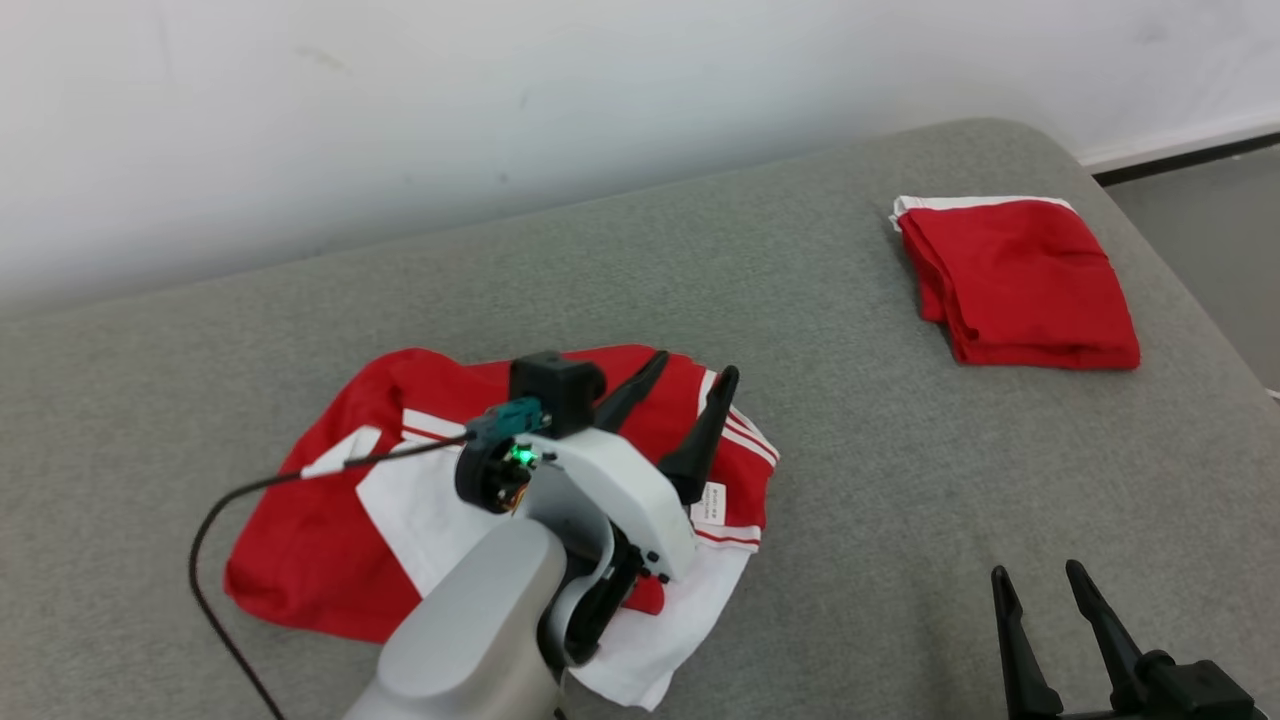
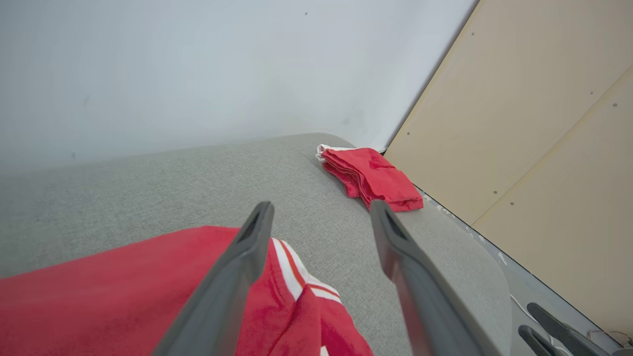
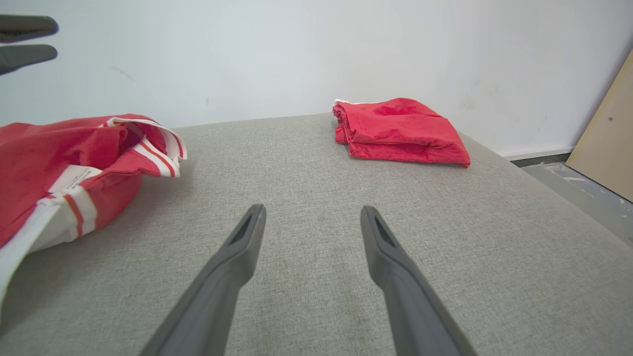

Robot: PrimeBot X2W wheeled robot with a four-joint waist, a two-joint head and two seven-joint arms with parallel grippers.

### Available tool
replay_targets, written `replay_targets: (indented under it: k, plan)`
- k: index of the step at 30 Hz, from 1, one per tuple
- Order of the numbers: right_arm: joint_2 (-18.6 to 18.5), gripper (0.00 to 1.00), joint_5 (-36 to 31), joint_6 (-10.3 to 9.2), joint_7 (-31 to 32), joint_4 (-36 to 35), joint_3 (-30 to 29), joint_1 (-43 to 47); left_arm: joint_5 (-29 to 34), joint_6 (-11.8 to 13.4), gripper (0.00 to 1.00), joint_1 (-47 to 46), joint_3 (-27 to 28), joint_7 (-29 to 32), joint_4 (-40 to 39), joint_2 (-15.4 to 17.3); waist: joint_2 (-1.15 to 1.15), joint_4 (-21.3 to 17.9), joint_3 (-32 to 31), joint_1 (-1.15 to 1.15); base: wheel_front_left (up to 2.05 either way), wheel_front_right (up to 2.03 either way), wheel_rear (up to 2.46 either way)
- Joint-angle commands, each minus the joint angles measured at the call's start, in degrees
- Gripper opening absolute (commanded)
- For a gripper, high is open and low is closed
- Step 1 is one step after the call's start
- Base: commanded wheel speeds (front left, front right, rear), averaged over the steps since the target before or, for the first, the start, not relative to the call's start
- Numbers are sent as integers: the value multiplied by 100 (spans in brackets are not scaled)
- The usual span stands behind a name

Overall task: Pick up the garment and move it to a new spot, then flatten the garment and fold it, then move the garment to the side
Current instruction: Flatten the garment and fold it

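The garment (image 1: 320, 540) lies in a loose heap on the grey pad (image 1: 850, 480), toward the near left. It is red cloth with white panels and red-and-white stripes, rumpled and partly turned over on itself. A small white label (image 1: 712, 502) shows near its right edge.

The left gripper (image 1: 695, 365) hangs over the heap on its pale forearm, pointing away toward the wall (image 1: 400, 120). Its two fingers stand wide apart with nothing between them. In the left wrist view one finger is seen against the striped hem and the other against bare pad; whether either tip touches the cloth I cannot tell. A black cable (image 1: 192, 570) loops from the wrist out over the garment and down across the pad.

The right gripper (image 1: 1037, 570) sits low at the near right over bare pad, well apart from the garment, its fingers also spread wide and empty.

At the far right of the pad, near the rounded corner, rests a folded red cloth (image 1: 1020, 280) with a white edge at the back, well apart from the heap. A beige board (image 2: 544, 123) stands beyond that end.
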Motion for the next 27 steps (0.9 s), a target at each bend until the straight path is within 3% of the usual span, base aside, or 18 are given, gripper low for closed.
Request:
replay_targets:
  k: [1,14,19,27]
  plan:
    - [-4,100,-45,-12,-15,-4,-32,59,-20,47,100,145,37,-78,-20,29,0,94,-73,0,0,0,0]
    - [-49,100,-234,-12,-15,-49,-214,397,38,950,100,1671,518,-731,-804,889,0,688,-595,0,0,0,0]
    - [-112,100,-261,-12,-15,-57,-148,447,-76,1034,100,1993,504,-550,-787,985,0,775,-643,0,0,0,0]
    - [-155,100,-251,-12,-15,-92,-102,387,-285,1002,100,2089,408,-320,-473,806,0,721,-479,0,0,0,0]
